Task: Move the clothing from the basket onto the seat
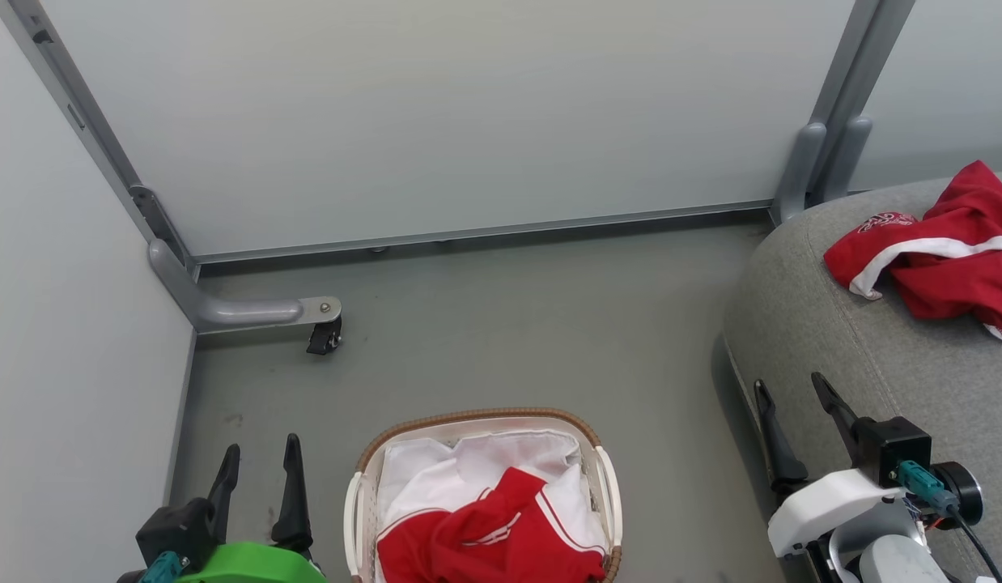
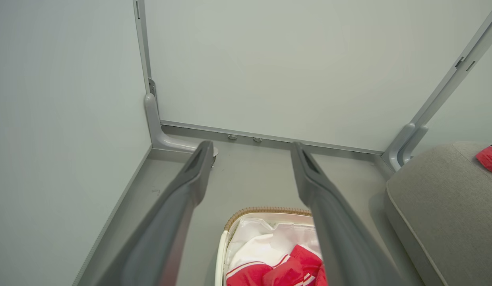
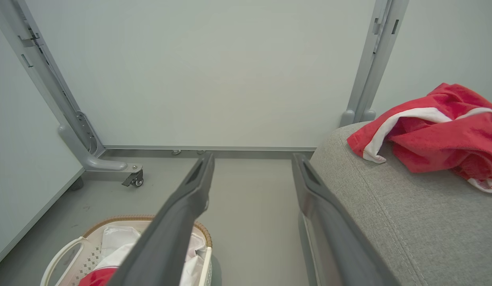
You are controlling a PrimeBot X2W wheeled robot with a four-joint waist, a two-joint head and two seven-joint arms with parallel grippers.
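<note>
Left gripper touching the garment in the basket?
Apart. Head view: the open left gripper sits left of the basket, with bare floor between them; the red garment lies inside, untouched.

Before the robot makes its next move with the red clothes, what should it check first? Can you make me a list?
1. Left claw open and empty: ok.
2. Right claw open and empty: ok.
3. Red garment lies on top of the white liner in the basket, easy to reach: ok.
4. Seat has bare room beside the other red garment: ok.
5. Basket emptied of clothing: not ok.
6. More clothing hidden under the red garment: cannot tell.
</note>
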